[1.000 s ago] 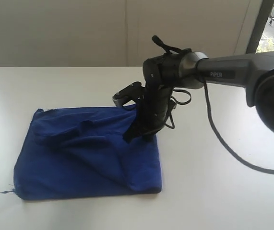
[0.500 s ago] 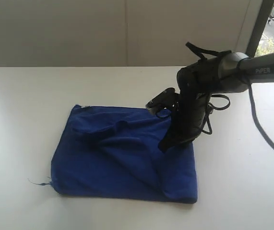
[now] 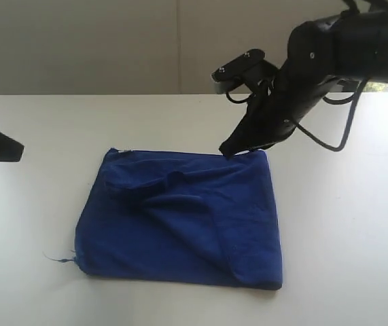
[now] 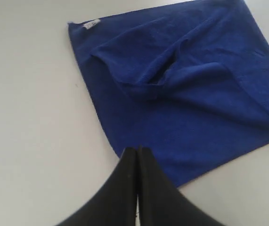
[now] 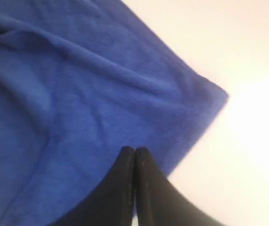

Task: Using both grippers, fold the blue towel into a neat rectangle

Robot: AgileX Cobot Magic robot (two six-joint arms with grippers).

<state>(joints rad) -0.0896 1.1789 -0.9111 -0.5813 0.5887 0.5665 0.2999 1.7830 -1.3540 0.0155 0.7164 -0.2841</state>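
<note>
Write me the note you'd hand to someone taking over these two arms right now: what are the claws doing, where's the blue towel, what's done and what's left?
Left gripper: shut, holding nothing, off to the left of the towel.
Right gripper: shut, holding nothing, hanging at the towel's far right corner.
Blue towel: lies on the white table, free of both grippers.
Done: it is folded over into a rough rectangle.
Left: probably tidying. The top layer is rumpled and bunched towards the far left, and the edges do not line up cleanly.
</note>
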